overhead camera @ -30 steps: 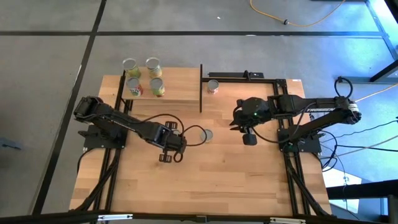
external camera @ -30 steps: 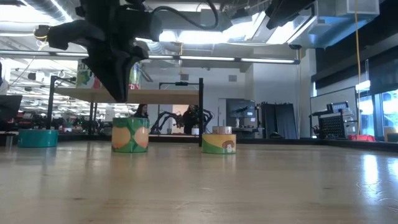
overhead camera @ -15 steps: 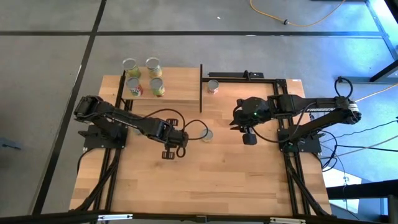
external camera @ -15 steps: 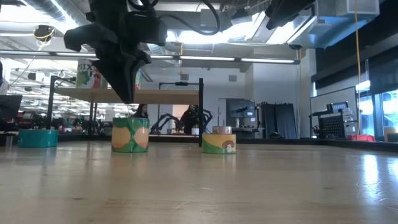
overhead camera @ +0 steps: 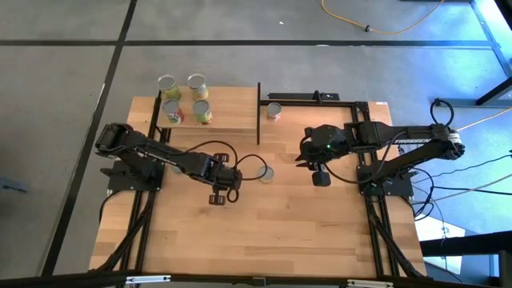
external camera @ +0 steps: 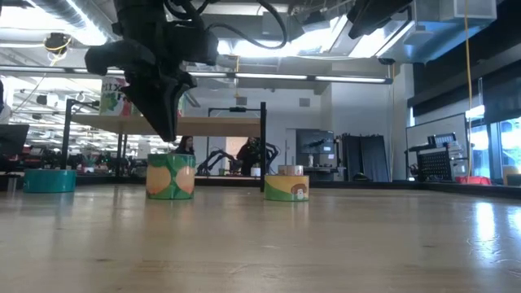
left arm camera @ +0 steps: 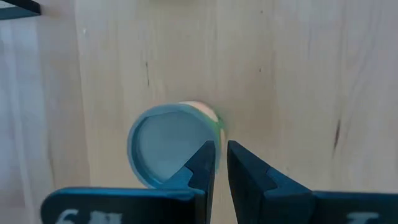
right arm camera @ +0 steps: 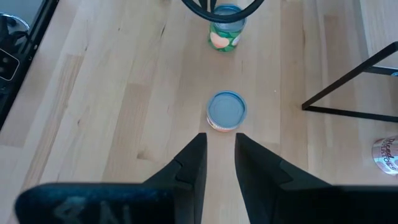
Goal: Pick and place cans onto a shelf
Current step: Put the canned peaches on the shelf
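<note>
The left gripper (overhead camera: pixel 240 178) is being held at frame centre, nearly closed and empty, just beside a can (overhead camera: pixel 265 174), apparently for picking. Four cans (overhead camera: pixel 185 98) are standing on the shelf (overhead camera: pixel 228 112), upper left.

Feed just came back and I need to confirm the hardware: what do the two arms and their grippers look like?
Both arms are dark, jointed and slim, on black frames at the table's sides. The left gripper carries looping black cables; its fingers are dark, tapering wedges. The right gripper has the same fingers, with a green light on its wrist.
</note>
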